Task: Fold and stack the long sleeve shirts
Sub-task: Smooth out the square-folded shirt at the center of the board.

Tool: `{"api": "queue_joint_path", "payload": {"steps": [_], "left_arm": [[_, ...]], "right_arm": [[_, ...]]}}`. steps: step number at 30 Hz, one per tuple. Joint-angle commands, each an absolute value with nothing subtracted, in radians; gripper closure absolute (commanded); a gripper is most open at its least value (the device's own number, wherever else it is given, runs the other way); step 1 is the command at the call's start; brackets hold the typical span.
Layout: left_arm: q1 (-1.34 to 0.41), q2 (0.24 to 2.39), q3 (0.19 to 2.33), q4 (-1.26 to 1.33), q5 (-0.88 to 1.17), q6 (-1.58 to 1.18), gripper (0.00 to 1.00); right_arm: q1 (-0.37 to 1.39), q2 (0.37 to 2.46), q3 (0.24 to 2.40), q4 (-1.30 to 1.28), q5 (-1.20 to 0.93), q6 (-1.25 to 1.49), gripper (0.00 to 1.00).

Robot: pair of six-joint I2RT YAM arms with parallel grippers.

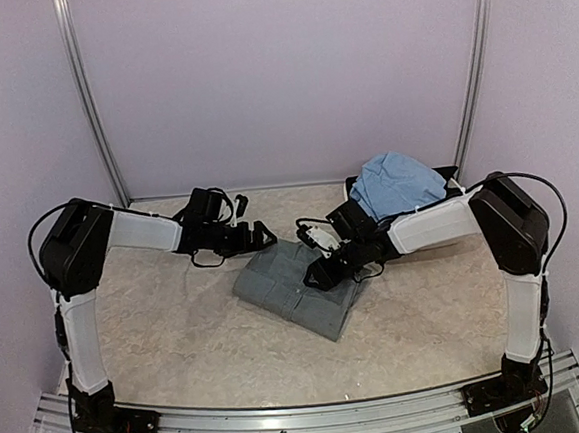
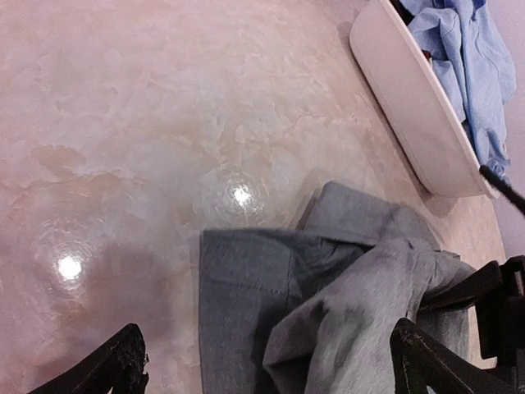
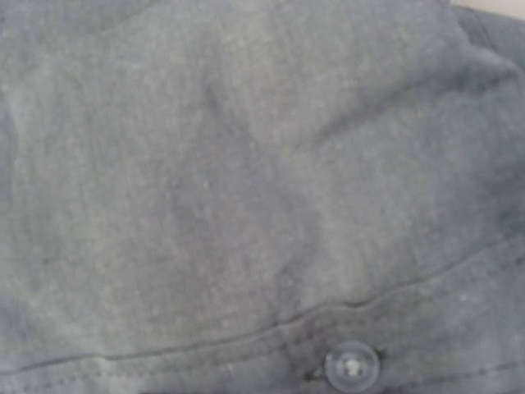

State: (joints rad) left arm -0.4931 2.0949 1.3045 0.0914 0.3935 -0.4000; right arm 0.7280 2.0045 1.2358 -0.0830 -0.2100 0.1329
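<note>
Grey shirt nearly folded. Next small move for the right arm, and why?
Probably ease the right gripper down and lay the bunched fold flat on the grey shirt. The left wrist view shows that fold humped beside it, not flush, and the right wrist camera sits close against cloth. The left gripper is open, holding nothing.

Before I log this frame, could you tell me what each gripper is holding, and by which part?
The left gripper is open and holds nothing. The right gripper sits on the grey shirt; whether it grips the cloth cannot be told.
</note>
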Motion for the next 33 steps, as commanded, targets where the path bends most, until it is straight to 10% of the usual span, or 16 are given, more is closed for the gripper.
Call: {"api": "queue_joint_path", "payload": {"steps": [1, 19, 33], "left_arm": [[-0.465, 1.965, 1.242, 0.068, 0.34, -0.412, 0.01], [-0.42, 1.516, 0.729, 0.141, 0.516, -0.55, 0.01], [-0.887, 1.396, 0.754, 0.041, 0.073, -0.484, 0.01]], "right_arm": [[0.783, 2.054, 1.247, -0.178, -0.323, -0.021, 0.43], [0.765, 1.808, 1.171, -0.22, -0.408, -0.164, 0.4], [0.641, 1.825, 1.306, -0.327, -0.452, 0.077, 0.16]]}}
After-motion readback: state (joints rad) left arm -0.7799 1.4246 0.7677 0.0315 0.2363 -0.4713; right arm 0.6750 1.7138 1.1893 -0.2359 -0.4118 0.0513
